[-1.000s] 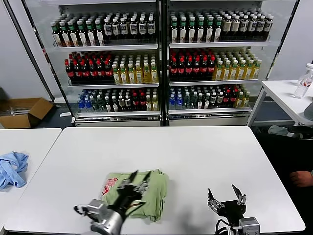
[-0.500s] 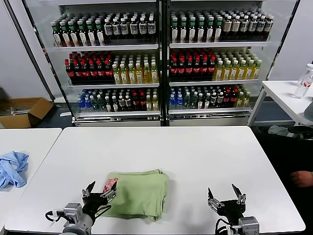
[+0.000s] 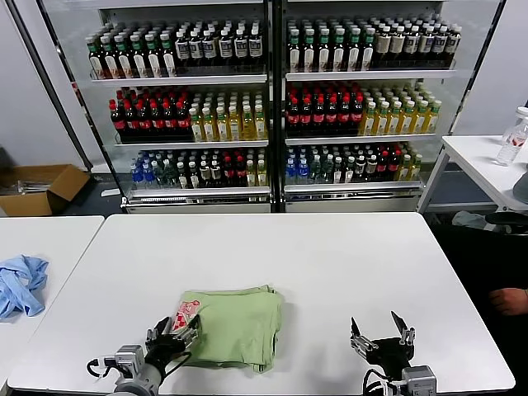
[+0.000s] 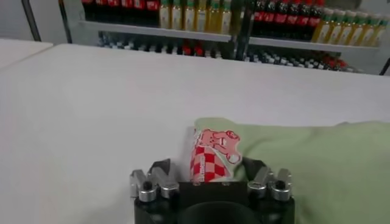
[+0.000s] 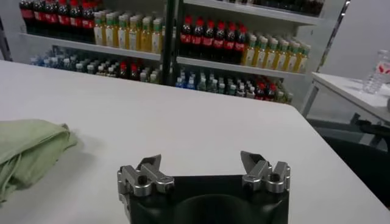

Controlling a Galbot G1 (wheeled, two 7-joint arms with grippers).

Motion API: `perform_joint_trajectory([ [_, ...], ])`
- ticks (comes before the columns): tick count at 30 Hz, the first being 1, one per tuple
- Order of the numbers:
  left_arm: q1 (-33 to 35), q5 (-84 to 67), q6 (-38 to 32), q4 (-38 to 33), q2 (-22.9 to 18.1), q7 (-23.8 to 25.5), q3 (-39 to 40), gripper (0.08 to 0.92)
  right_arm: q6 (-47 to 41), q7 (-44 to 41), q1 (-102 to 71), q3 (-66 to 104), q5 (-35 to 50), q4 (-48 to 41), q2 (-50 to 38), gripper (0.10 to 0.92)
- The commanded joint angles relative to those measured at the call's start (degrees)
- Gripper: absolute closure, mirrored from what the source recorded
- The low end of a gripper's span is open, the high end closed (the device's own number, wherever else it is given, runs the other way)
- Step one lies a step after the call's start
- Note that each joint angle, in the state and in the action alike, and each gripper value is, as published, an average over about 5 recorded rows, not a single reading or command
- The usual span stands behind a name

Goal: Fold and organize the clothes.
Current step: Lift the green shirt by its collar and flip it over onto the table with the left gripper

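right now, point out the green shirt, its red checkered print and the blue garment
green shirt (image 3: 235,326), head view, middle of the folded stack
red checkered print (image 4: 210,159), left wrist view, centre of the graphic
blue garment (image 3: 21,285), head view, middle of the crumpled cloth

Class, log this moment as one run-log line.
shirt: folded, on table | left tool: open at shirt's printed corner | right tool: open, idle

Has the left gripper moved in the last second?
Yes. The left gripper has pulled back off the green shirt toward the table's near edge, now at the shirt's printed left corner.
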Motion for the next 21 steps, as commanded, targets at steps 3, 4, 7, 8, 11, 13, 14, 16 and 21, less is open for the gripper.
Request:
perform_joint_trajectory([
  [3, -0.32, -5.79, -0.24, 1.87, -0.45, 0.17, 0.52, 0.395, 0.11, 0.03, 0.07, -0.12, -0.06, -0.28, 0.05, 0.203],
  [4, -0.39, -6.08, -0.50, 2.36, -0.40, 0.39, 0.51, 0.430, 0.14, 0.05, 0.07, -0.11, -0.06, -0.35, 0.06, 0.203],
  [7, -0.51, -7.10, -1.61, 3.16, -0.27, 1.54, 0.39, 0.516, 0.21, 0.08, 0.09, -0.10, -0.06, -0.45, 0.07, 0.203],
  [8, -0.53, -7.44, -2.32, 3.18, -0.25, 2.11, 0.30, 0.542, 0.22, 0.08, 0.10, -0.10, -0.07, -0.45, 0.09, 0.203],
  [11, -0.52, -8.21, -4.38, 2.29, -0.03, 3.93, -0.40, 0.629, 0.25, 0.12, 0.07, -0.07, -0.09, -0.39, 0.08, 0.202],
  [13, -0.41, -9.10, -4.80, 0.68, 0.52, 4.65, -1.47, 0.690, 0.28, 0.15, -0.04, 0.09, -0.11, -0.26, 0.01, 0.203],
  [14, -0.33, -9.88, -4.61, -0.48, 0.99, 4.80, -2.27, 0.716, 0.30, 0.18, -0.11, 0.20, -0.12, -0.18, -0.04, 0.203],
  [16, -0.08, -12.20, -3.61, -3.37, 2.42, 4.65, -4.80, 0.776, 0.36, 0.22, -0.29, 0.49, -0.12, -0.02, -0.21, 0.203],
  [21, 0.30, -24.94, 2.17, -10.83, 8.86, 4.14, -20.59, 0.874, 0.55, 0.38, -0.52, 0.85, -0.09, -0.25, -0.37, 0.202],
])
